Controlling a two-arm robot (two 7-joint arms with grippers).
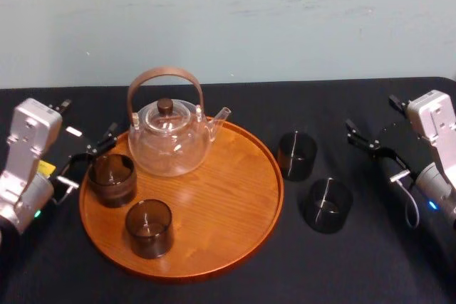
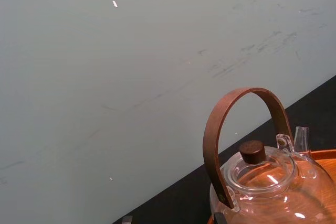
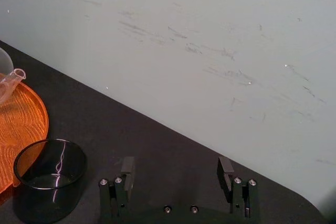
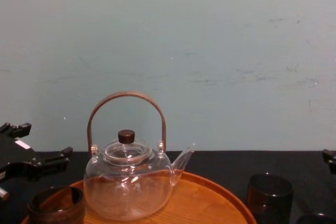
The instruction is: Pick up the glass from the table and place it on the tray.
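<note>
Orange-brown tray (image 1: 235, 204), black table (image 1: 370, 261)

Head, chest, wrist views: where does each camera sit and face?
Head view: high, looking down on tray, teapot, glasses; left gripper and right gripper at the sides.
Chest view: low, looking across the table at the teapot; left gripper lower left.
Left wrist view: on the left arm, faces wall and teapot.
Right wrist view: on the right arm; its open fingers, a table glass.
Head and chest share the teapot.

Bright, even light
White glints sit on the round clear glass teapot (image 1: 169, 144); the flat black bench (image 1: 356, 268) looks dark.
</note>
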